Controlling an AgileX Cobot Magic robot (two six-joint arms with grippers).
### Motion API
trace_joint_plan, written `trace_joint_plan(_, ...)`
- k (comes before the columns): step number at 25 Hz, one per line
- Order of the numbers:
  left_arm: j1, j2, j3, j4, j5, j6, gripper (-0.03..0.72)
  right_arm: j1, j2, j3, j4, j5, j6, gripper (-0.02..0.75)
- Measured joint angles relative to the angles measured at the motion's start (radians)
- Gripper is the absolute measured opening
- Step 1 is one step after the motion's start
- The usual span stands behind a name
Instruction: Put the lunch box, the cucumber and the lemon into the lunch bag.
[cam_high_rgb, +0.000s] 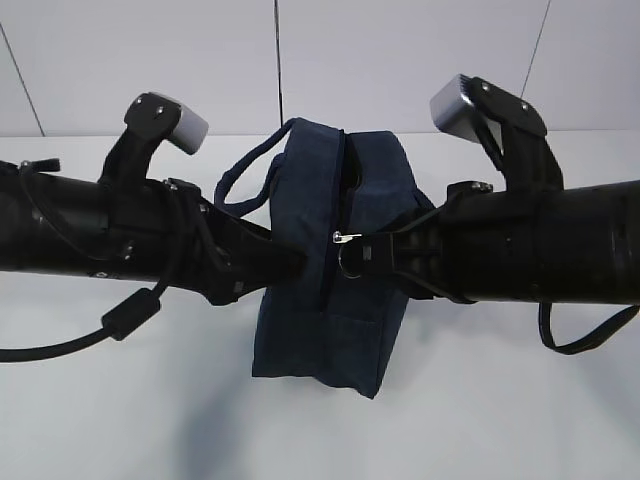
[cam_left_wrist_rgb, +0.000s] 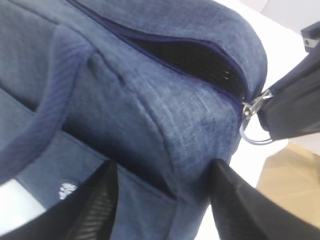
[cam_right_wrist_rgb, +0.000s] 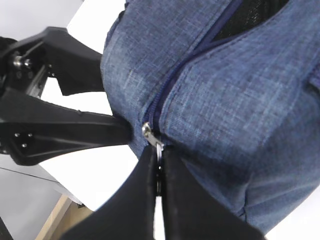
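The dark navy lunch bag (cam_high_rgb: 345, 260) stands on the white table, strap handles (cam_high_rgb: 245, 175) falling to the left. Its zipper is partly open, showing a black lining (cam_left_wrist_rgb: 200, 57). My right gripper (cam_high_rgb: 375, 252) is shut on the metal ring pull (cam_high_rgb: 350, 257), also seen in the right wrist view (cam_right_wrist_rgb: 158, 150) and the left wrist view (cam_left_wrist_rgb: 252, 135). My left gripper (cam_high_rgb: 295, 262) is part open around the bag's end, with fabric (cam_left_wrist_rgb: 165, 165) creased between its wide-set fingers (cam_left_wrist_rgb: 100, 205). The white logo (cam_left_wrist_rgb: 66, 190) shows beside one finger. Lunch box, cucumber and lemon are out of view.
The white table (cam_high_rgb: 120, 420) runs back to a pale panelled wall (cam_high_rgb: 300, 60). The table's edge and a wooden floor below it show in the wrist views (cam_left_wrist_rgb: 292, 185). The left gripper appears in the right wrist view (cam_right_wrist_rgb: 60, 132) against the bag.
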Motion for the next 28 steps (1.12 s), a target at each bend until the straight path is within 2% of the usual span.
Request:
trace_joint_plan(3,0.0,0.032,0.0,-0.004,0.026,0.0,0.395,0.0,0.0,0.0,0.0,0.002,0.0,0.0)
trace_joint_plan(5,0.0,0.046,0.0,-0.004,0.051,0.0,0.356,0.0,0.0,0.0,0.0,0.006,0.002,0.0)
trace_joint_plan(7,0.0,0.048,0.0,-0.004,0.067,0.0,0.279,0.0,0.0,0.0,0.0,0.008,0.002,0.0)
trace_joint_plan(11,0.0,0.048,0.0,-0.002,0.084,0.002,0.062,0.0,0.0,0.0,0.01,0.014,0.002,0.0)
trace_joint_plan(13,0.0,0.05,0.0,0.007,0.086,0.002,0.019,0.0,0.0,0.0,0.014,0.016,0.002,0.0)
trace_joint_plan(28,0.0,0.05,-0.002,0.072,0.099,-0.019,0.001,0.0,-0.024,-0.033,0.018,0.0,0.002,0.0)
